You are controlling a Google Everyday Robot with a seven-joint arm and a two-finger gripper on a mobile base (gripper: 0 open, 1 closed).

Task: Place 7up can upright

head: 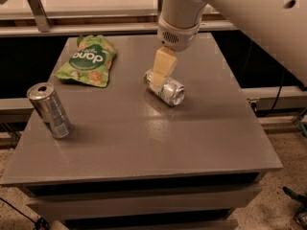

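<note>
The 7up can [169, 90], short and silver with green markings, lies on its side near the middle of the grey table [144, 138], its end facing the front right. My gripper [160, 74] hangs from the white arm directly over the can's left half, its cream fingers [163, 63] reaching down toward the can. The fingers hide part of the can's body.
A green snack bag [88, 61] lies flat at the back left. A taller, slim silver can [49, 110] with a blue-white label stands at the left edge. A rail and dark gap run behind the table. The table top ends at the right.
</note>
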